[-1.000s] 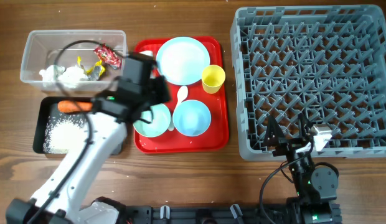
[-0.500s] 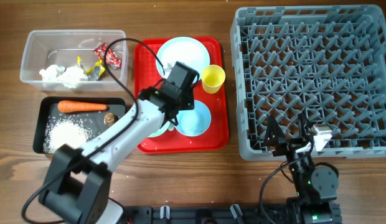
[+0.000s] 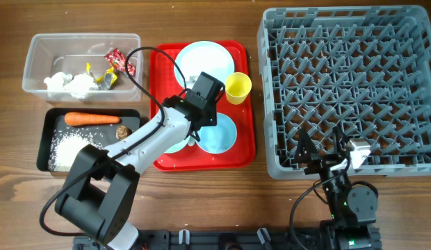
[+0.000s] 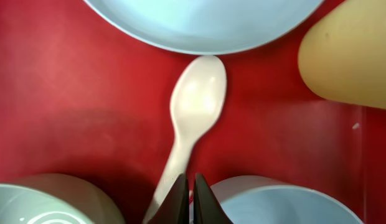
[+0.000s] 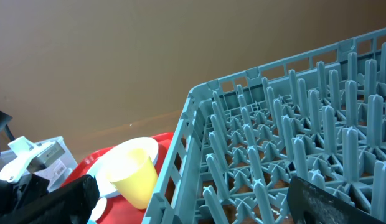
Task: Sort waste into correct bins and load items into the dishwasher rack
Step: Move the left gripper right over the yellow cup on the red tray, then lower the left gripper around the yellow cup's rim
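Observation:
My left gripper [image 3: 201,105] is shut and low over the red serving tray [image 3: 247,153], between the plate [image 3: 204,66] and the light-blue bowl [image 3: 221,133]. In the left wrist view its closed fingertips [image 4: 188,196] rest just right of the white spoon's [image 4: 196,102] handle, with the pale green bowl [image 4: 50,202] at left and the yellow cup [image 4: 348,56] at upper right. The spoon is hidden under the gripper from overhead. My right gripper [image 3: 321,149] is open and empty at the grey rack's [image 3: 347,83] front edge.
The clear tub [image 3: 35,66] holds tissues [image 3: 69,83] and wrappers [image 3: 120,61]. The black tray [image 3: 45,149] holds the carrot [image 3: 90,118], rice [image 3: 69,149] and the brown lump [image 3: 121,131]. My left arm crosses the green bowl [image 3: 170,142].
My left arm has come down over the red tray and settled low over the spoon. The right arm has not moved.

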`<state>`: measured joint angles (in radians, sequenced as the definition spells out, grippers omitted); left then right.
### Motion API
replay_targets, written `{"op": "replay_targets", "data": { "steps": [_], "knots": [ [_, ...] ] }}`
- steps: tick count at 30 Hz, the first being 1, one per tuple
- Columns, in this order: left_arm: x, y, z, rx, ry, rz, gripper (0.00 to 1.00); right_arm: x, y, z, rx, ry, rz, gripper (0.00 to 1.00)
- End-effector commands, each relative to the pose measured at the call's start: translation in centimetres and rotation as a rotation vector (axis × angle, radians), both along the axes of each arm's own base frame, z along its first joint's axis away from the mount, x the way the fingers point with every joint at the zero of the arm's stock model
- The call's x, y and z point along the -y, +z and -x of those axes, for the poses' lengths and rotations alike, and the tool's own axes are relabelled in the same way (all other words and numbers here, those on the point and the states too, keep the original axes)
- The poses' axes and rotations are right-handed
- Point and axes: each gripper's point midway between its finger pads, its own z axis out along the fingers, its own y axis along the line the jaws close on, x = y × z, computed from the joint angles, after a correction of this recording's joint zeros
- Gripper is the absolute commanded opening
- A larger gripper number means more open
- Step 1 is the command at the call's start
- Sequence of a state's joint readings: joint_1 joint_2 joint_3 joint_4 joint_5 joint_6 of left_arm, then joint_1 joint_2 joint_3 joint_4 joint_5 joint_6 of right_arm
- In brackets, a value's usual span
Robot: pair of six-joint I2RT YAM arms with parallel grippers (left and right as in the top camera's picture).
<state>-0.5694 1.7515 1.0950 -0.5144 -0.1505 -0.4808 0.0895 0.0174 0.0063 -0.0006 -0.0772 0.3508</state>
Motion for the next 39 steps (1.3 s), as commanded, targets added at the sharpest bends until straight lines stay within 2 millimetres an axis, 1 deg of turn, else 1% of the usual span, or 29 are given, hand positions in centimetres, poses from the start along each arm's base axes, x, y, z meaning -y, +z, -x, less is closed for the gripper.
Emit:
{"op": "replay_targets", "data": {
  "steps": [1,3,6,9,10,11,15,18,19,21,23,25,28,32,36,39],
  "knots": [
    [2.0,0.1,0.5,-0.045,-0.042,0.096,0.04,0.1,0.2,0.0,0.009,-0.007,0.006,1.0],
    [2.3,0.1,0.7,-0.057,-0.052,0.112,0.04,0.1,0.2,0.0,0.009,-0.007,0.007,1.0],
    [2.2,0.2,0.6,-0.051,-0.051,0.106,0.06,0.1,0.2,0.0,0.009,-0.007,0.007,1.0],
    [1.7,0.8,-0.2,-0.013,-0.032,0.078,0.08,0.1,0.2,0.0,0.009,-0.007,0.006,1.0],
    [1.5,1.2,-0.7,0.006,-0.025,0.069,0.11,0.1,0.2,0.0,0.009,-0.007,0.006,1.0],
    [1.6,2.0,-1.1,0.026,-0.024,0.068,0.14,0.1,0.2,0.0,0.009,-0.007,0.007,1.0],
    [2.3,5.2,-2.3,0.083,-0.048,0.087,0.2,0.1,0.2,0.0,0.009,-0.007,0.006,1.0],
    [2.6,7.7,-3.1,0.101,-0.042,0.097,0.26,0.1,0.2,0.0,0.009,-0.007,0.006,1.0],
    [2.1,9.5,-3.8,0.108,-0.025,0.101,0.34,0.1,0.2,0.0,0.009,-0.007,0.007,1.0],
    [1.3,10.8,-4.3,0.105,0.003,0.102,0.38,0.1,0.2,0.0,0.009,-0.007,0.006,1.0],
    [0.3,11.8,-4.6,0.098,0.038,0.102,0.4,0.1,0.2,0.0,0.009,-0.007,0.007,1.0],
    [-0.9,12.2,-5.0,0.089,0.075,0.102,0.41,0.1,0.2,0.0,0.009,-0.007,0.007,1.0],
    [-2.5,11.9,-5.3,0.073,0.112,0.093,0.44,0.1,0.2,0.0,0.009,-0.007,0.007,1.0],
    [-5.4,11.5,-5.5,0.041,0.178,0.073,0.44,0.1,0.2,0.0,0.009,-0.007,0.006,1.0],
    [-7.8,11.2,-5.6,0.013,0.233,0.078,0.52,0.1,0.2,0.0,0.009,-0.007,0.006,1.0],
    [-8.6,10.8,-5.1,-0.027,0.251,0.094,0.56,0.1,0.2,0.0,0.009,-0.007,0.006,1.0]
  ]
}}
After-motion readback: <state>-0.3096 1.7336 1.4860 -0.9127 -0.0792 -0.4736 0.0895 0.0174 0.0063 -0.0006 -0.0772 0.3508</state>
